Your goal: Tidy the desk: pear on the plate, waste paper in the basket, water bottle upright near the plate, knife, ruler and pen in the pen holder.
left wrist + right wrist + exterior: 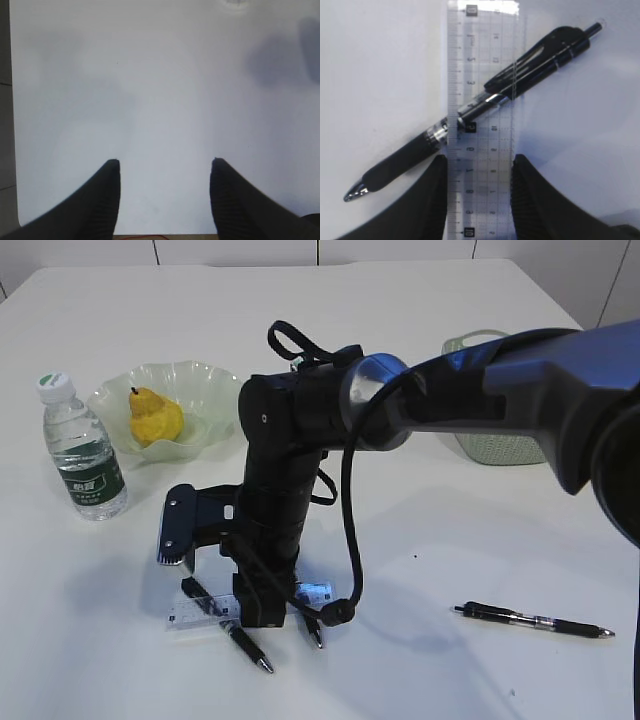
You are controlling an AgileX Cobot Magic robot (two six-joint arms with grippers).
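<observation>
**Right end effector straddles the ruler on the table**

The ruler [480, 125] is clear plastic with fine printed marks, lying flat on the white table [420, 580] with a black pen [470, 115] crossing it at a slant. The right end effector [479, 172] is lowered over it, its dark ribbed fingers [432, 200] at either long edge of the ruler, closed to about its width; whether they press it cannot be told. The left end effector [165, 172] is spread over bare table, holding nothing. The pear [152, 416] sits in the green plate [205, 380], the bottle [82, 448] upright beside it.
</observation>
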